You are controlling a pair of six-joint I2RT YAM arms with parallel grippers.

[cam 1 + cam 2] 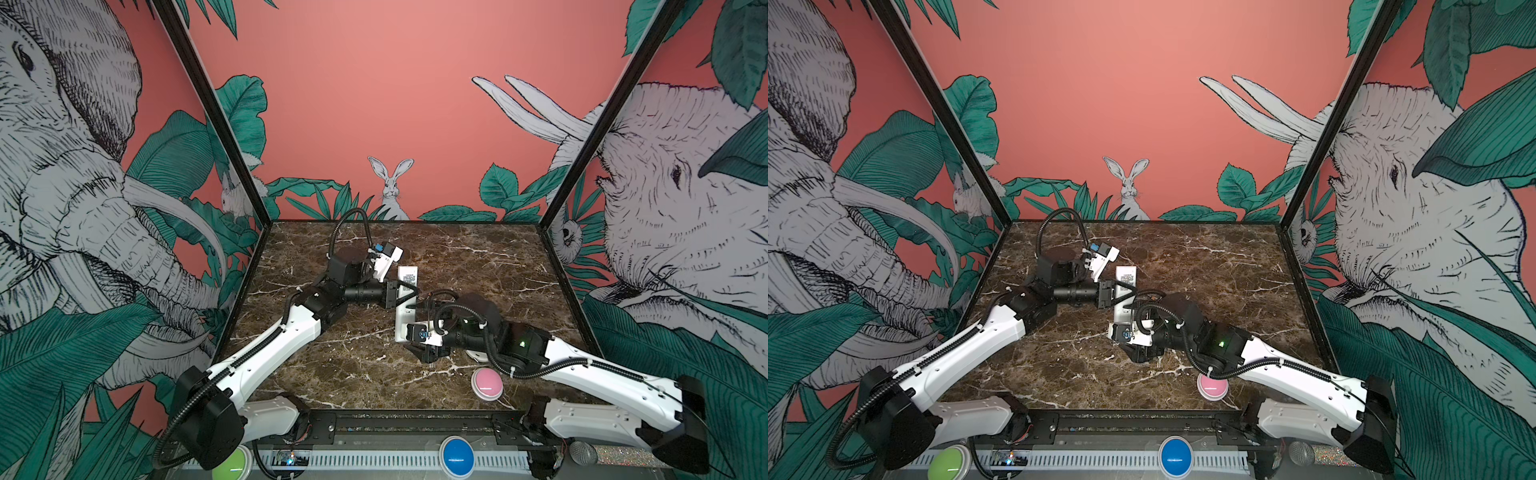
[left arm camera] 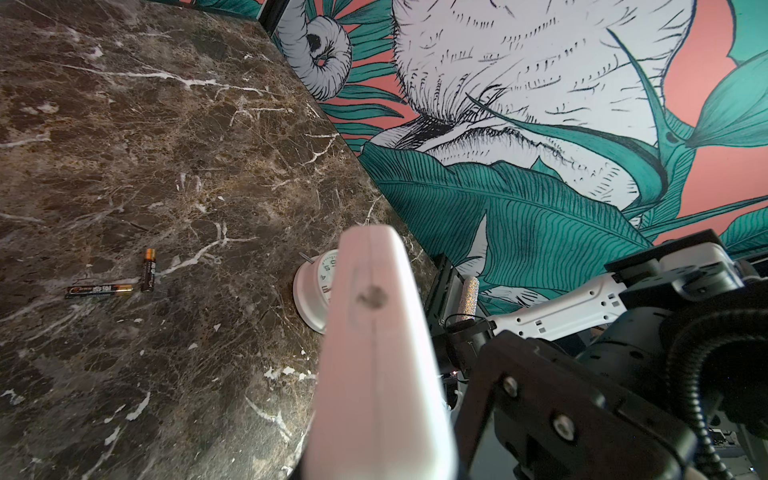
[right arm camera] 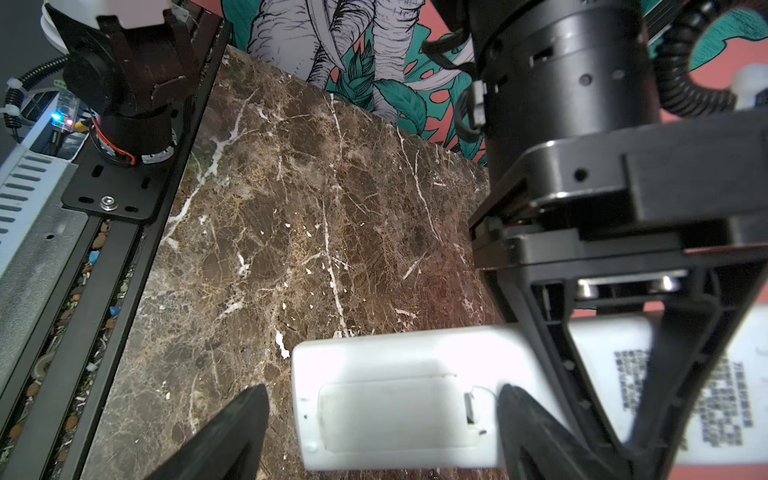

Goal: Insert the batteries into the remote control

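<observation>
On a dark marble bench (image 1: 332, 365), the left pincer (image 1: 402, 294) is clamped across the middle of the white remote control (image 1: 407, 276). The remote points away from the camera, sticker side up. At its near end, the right pincer (image 3: 382, 388) stands wide apart, with a finger on either side of the battery cover (image 3: 390, 415), which is in place. Two batteries (image 2: 99, 291) lie on the bench near a round white clock (image 2: 309, 291).

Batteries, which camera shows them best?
The left wrist view: both batteries lie loose on the table, their ends nearly meeting at an angle. I cannot find them in either top view or in the right wrist view.
</observation>
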